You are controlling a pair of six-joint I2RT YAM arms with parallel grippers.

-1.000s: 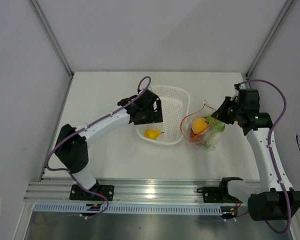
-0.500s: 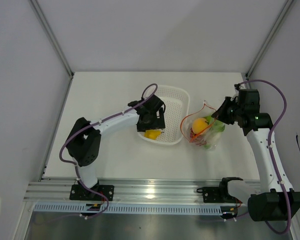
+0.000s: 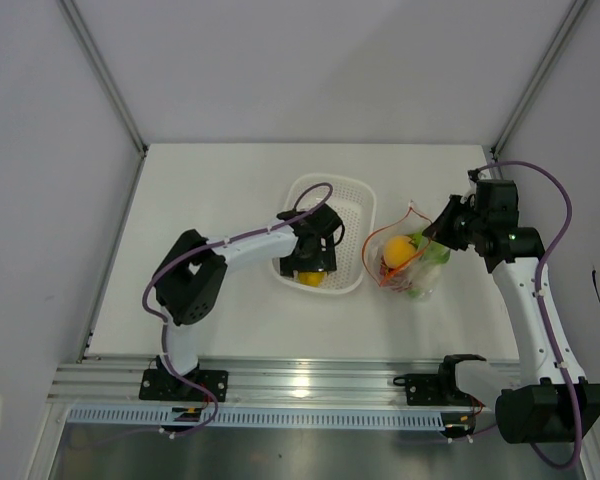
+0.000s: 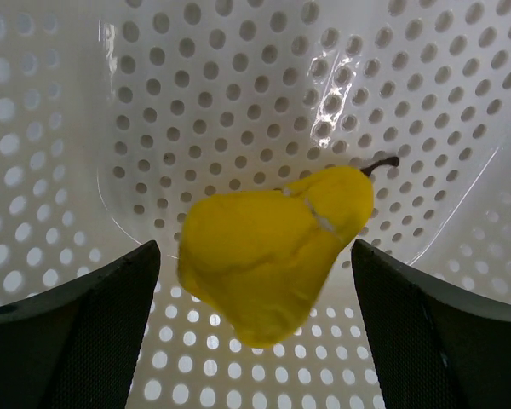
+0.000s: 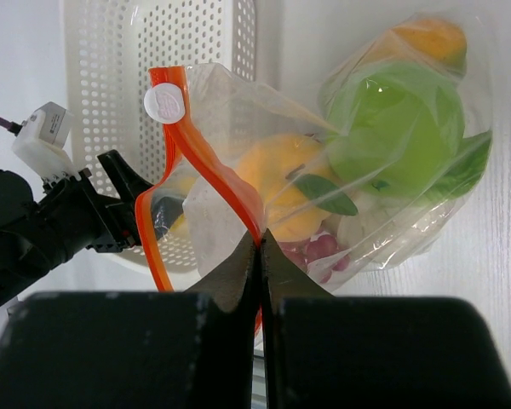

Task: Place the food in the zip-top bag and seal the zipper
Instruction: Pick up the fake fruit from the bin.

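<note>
White perforated basket (image 3: 340, 178), overhead: my left gripper (image 3: 310, 270) sits inside it, zip-top bag (image 3: 405, 262) just beside. Left wrist: jaws wide, flanking the yellow pear (image 4: 272, 256); I should close squarely across its belly. Right wrist: my right gripper (image 5: 260, 245) is clamped on the zipper (image 5: 196, 149), mouth open.

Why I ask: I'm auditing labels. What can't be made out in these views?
- Top view: pear mostly hidden under the left jaws.
- Top view: bag contents too small to name.
- Right wrist: near end of the zipper hidden behind the shut right jaws.
- Right wrist: grapes mostly covered by the mango.
</note>
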